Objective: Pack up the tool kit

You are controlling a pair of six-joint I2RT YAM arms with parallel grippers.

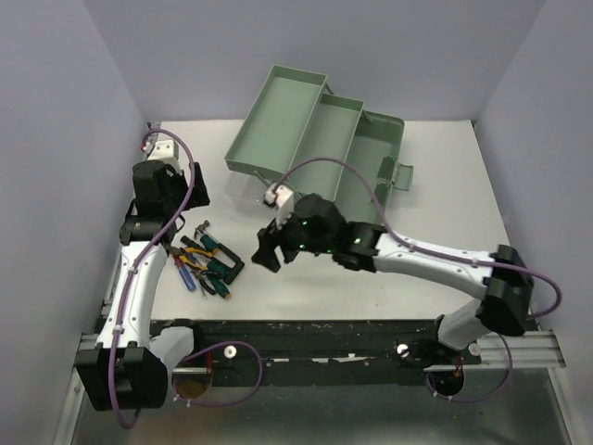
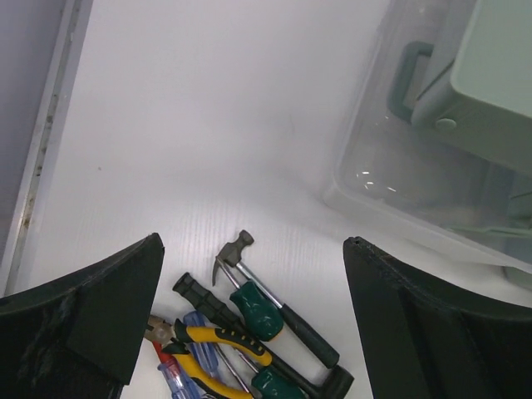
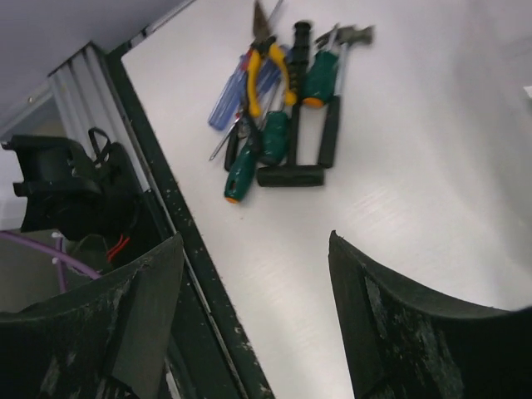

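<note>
Up close in the left wrist view, the black left gripper (image 2: 252,258), spread wide, holding nothing. Hangs above the tools, off to the near left of the toolbox (image 1: 315,139).

Under it, a small pile on the white tabletop (image 1: 445,204): a hammer (image 2: 264,293), yellow pliers (image 2: 220,341) and some screwdrivers (image 2: 179,378), all touching and crossing. Well apart from the toolbox, none packed yet.

Toolbox wide open, trays stepped like stairs, seems to have nothing inside. Clear lid (image 2: 399,174) just beside the toolbox, on the side toward the tools.

Right gripper (image 1: 269,246) also wide and holding nothing, between the toolbox and the pile, facing the pile.

Looks like the very start: picking the first tool. Next, most likely: go down on one tool at the edge of the pile, maybe the hammer, pinch its handle, lift it free of the others, carry it over to a tray. Could be tricky with everything so tangled.
</note>
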